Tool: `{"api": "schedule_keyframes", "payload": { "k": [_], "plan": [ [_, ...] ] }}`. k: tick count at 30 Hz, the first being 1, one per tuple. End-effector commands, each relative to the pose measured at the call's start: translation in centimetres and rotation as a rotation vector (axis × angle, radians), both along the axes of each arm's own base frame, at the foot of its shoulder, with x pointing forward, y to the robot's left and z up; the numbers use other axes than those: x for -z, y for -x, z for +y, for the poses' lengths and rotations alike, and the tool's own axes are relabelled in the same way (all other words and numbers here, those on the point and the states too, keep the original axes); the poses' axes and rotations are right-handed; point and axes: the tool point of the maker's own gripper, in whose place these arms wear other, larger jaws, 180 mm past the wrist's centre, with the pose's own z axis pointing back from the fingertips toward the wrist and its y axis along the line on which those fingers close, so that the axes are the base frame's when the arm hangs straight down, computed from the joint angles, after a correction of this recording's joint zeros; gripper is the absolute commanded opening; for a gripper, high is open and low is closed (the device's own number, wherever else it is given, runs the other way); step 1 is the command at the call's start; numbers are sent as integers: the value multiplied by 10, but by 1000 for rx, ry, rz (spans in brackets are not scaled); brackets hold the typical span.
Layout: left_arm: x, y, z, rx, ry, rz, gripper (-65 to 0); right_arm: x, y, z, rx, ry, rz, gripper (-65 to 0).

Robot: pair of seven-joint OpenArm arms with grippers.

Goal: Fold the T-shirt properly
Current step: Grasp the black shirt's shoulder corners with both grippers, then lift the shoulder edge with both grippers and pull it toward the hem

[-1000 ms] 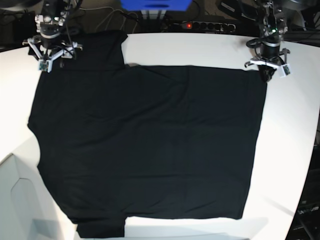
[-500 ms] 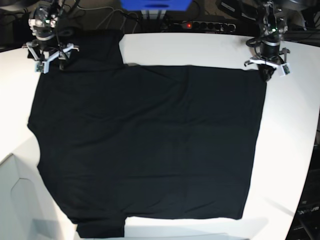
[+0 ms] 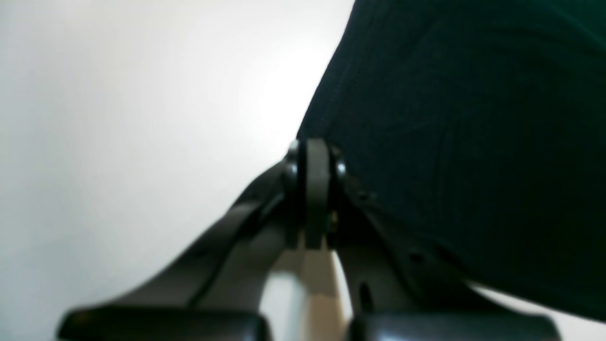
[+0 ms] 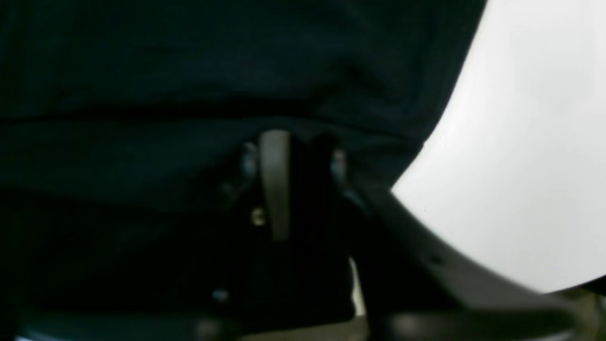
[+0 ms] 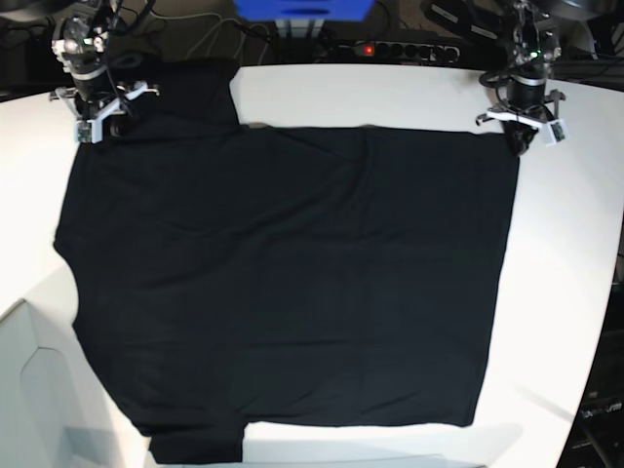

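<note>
The black T-shirt (image 5: 292, 283) lies spread flat on the white table (image 5: 390, 93), with one sleeve at the back left and one at the front left. My left gripper (image 5: 518, 144) is at the shirt's back right corner. In the left wrist view the left gripper (image 3: 316, 156) is shut, with the shirt's edge (image 3: 473, 118) at its tips. My right gripper (image 5: 100, 125) is at the back left sleeve. In the right wrist view the right gripper (image 4: 296, 142) is closing on the black cloth (image 4: 189, 71). The tag and patch are not visible.
A power strip (image 5: 405, 49) with cables and a blue box (image 5: 302, 10) lie behind the table's back edge. The table edge curves off at the right (image 5: 609, 292) and at the front left (image 5: 29, 322).
My right gripper has moved slightly down and partly closed at the back left sleeve. My left gripper has stayed in about the same place. The shirt's body lies as before.
</note>
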Motion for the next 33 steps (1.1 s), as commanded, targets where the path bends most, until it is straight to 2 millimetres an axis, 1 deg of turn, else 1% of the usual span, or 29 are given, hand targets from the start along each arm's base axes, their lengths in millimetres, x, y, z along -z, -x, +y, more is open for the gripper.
{"api": "schedule_keyframes", "payload": {
  "k": [1, 2, 5, 7, 15, 19, 21, 24, 26, 27, 29, 31, 33],
  "plan": [
    [7, 13, 8, -10, -10, 64, -649, 12, 22, -6, -12, 37, 116, -631],
    [5, 14, 12, -21, -15, 60, -649, 12, 22, -6, -13, 39, 116, -650],
    [3, 14, 16, -32, -19, 55, -649, 8, 19, -8, -16, 47, 107, -650],
    [3, 14, 16, -30, -23, 56, -649, -2, 16, -15, 0, 68, 82, -650],
    [0, 12, 16, -30, -20, 46, -649, -34, -4, -16, -22, 117, -6, -650],
    [-16, 5, 9, -2, -33, 12, -649, -47, -12, -16, -34, 137, -41, -650],
    [-27, -2, 4, 16, -40, -19, -649, -56, -22, -16, -36, 145, -76, -650],
    [-40, -8, -2, 36, -48, -52, -649, -63, -29, -15, -40, 152, -101, -650],
    [-49, -14, -5, 46, -52, -77, -649, -71, -41, -15, -41, 159, -137, -650],
    [-54, -17, -4, 45, -56, -91, -649, -74, -45, -15, -41, 160, -149, -650],
    [-63, -19, 5, 14, -67, -120, -649, -80, -56, -16, -39, 162, -181, -650],
    [-77, -32, 10, 2, -77, -170, -649, -85, -66, -16, -37, 163, -203, -650],
    [-84, -40, 13, -17, -78, -203, -649, -89, -78, -16, -32, 163, -212, -650]
  ]
}}
